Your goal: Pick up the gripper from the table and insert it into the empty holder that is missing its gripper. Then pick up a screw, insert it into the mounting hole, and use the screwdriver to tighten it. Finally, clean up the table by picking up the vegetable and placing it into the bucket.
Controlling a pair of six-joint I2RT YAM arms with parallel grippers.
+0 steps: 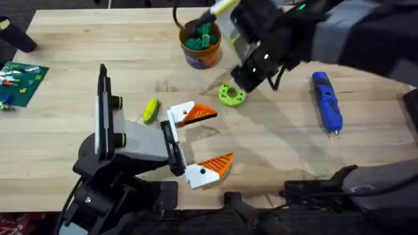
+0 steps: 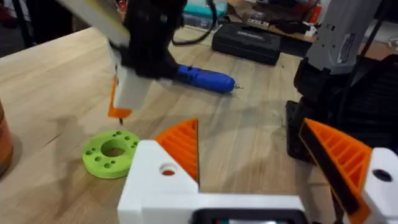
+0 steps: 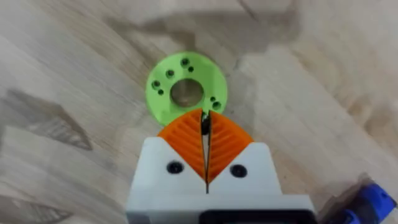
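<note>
The right gripper (image 3: 206, 130) hangs just above the green ring-shaped holder (image 3: 186, 92) on the table (image 1: 98, 46), its orange pads pressed together on a small dark sliver that looks like a screw (image 3: 204, 124), whose tip sits at the ring's rim, just short of the small mounting holes. Judging from this, the coming move turns on lining that upright screw over one hole, and the right arm is clearly the nearer one. The left gripper (image 1: 209, 140) rests with fingers wide apart beside the ring, while the screwdriver (image 1: 326, 101) lies to the ring's right, its bit pointing toward the robot, and the bucket (image 1: 200, 42) stands behind the ring.
</note>
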